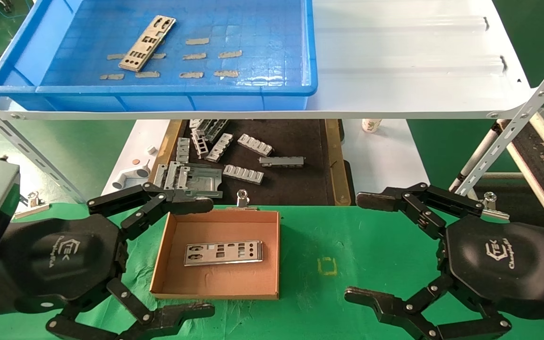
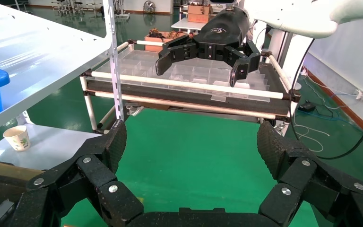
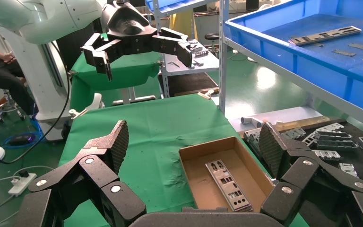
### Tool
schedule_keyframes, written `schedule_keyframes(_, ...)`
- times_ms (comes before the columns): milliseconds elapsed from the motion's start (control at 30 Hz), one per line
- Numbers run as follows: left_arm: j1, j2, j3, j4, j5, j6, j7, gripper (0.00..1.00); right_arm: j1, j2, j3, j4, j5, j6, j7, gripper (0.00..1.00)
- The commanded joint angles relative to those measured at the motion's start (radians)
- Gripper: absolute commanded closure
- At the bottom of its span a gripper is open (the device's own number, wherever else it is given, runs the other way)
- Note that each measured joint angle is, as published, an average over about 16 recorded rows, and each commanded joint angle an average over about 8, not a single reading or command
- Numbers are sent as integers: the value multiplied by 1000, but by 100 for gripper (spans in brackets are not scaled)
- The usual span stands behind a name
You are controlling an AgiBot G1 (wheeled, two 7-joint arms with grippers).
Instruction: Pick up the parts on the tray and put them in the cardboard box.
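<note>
- Parts are sitting in two places: one silver plate [image 1: 148,43] is lying slantwise on the floor of the blue tray [image 1: 272,89], and another plate [image 1: 223,252] is lying flat inside the cardboard box [image 1: 170,257].
- Up on the white shelf [image 1: 409,56], the tray is standing well above and beyond the green desk [image 1: 361,255], so by my reading a hand is going to need a long reach up and forward for the remaining plate.
- Small grey tape scraps [image 1: 206,56] are dotting the tray floor around that plate; they seem to be marking spots where plates were laid out, and they are not the goal.
- Near the left hand [image 1: 154,257], the box is sitting on the desk with its open top facing up, which is keeping the drop short and easy.
- Both hands are hovering low over the desk, the left hand just beside the box and the right hand [image 1: 371,250] well apart from it; each has its fingers spread wide and is gripping nothing.
- Below the shelf, the dark tray [image 1: 335,156] is holding ribbed bracket pieces [image 1: 255,145], which are no part of this job.
- Judging from the layout, one plate is waiting for transfer.
</note>
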Motion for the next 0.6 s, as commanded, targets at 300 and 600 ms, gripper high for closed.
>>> schedule_keyframes(300, 0, 0, 0, 0, 0, 0, 0, 0, 0, 0, 0, 0, 0, 0, 0, 0)
schedule_keyframes(600, 0, 0, 0, 0, 0, 0, 0, 0, 0, 0, 0, 0, 0, 0, 0, 47)
